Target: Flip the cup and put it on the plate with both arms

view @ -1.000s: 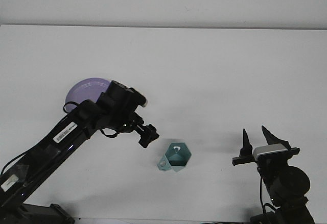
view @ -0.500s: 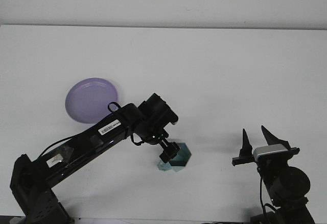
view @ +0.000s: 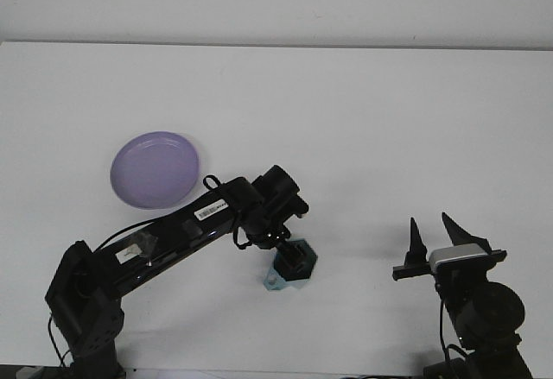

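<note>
The left gripper had been lowered from beside onto the teal cup; its hold could not be told; the right gripper was kept spread, idle.

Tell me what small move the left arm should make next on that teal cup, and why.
Probably close the left gripper on the teal cup and lift slightly. The gripper sits right over the cup, which lies on the table short of the purple plate; its fingers cannot be made out. The right gripper waits open, off to the side.
</note>
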